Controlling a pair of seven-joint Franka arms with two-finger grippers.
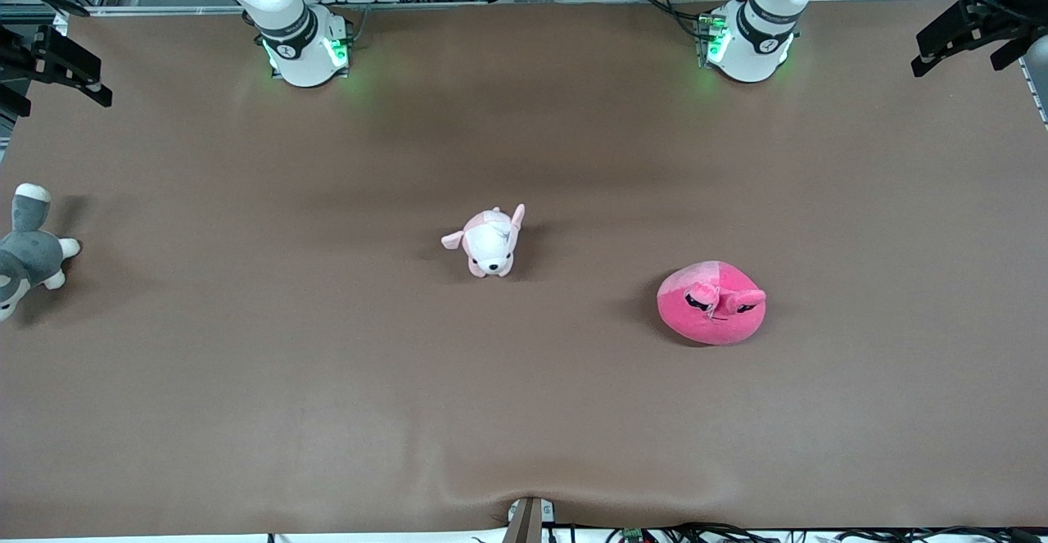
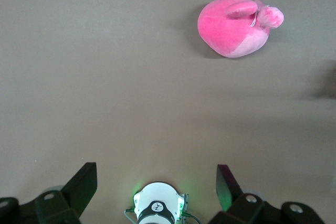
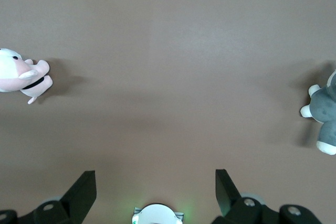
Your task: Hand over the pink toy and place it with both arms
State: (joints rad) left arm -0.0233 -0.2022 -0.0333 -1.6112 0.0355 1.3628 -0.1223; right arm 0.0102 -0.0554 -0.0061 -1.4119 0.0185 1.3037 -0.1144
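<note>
The pink toy (image 1: 711, 304), a round hot-pink plush with black eyes and a snout, lies on the brown table toward the left arm's end, nearer the front camera than the middle. It also shows in the left wrist view (image 2: 233, 22), well away from the fingers. My left gripper (image 2: 155, 174) is open and empty, held high out to the side of its own base (image 1: 749, 43). My right gripper (image 3: 155, 177) is open and empty, held high out to the side of its base (image 1: 303, 47). Both grippers show in the front view.
A pale pink-and-white puppy plush (image 1: 490, 242) stands at the table's middle, also in the right wrist view (image 3: 21, 74). A grey-and-white plush (image 1: 29, 252) lies at the right arm's end, also in the right wrist view (image 3: 323, 114). My black grippers show at the table's far corners.
</note>
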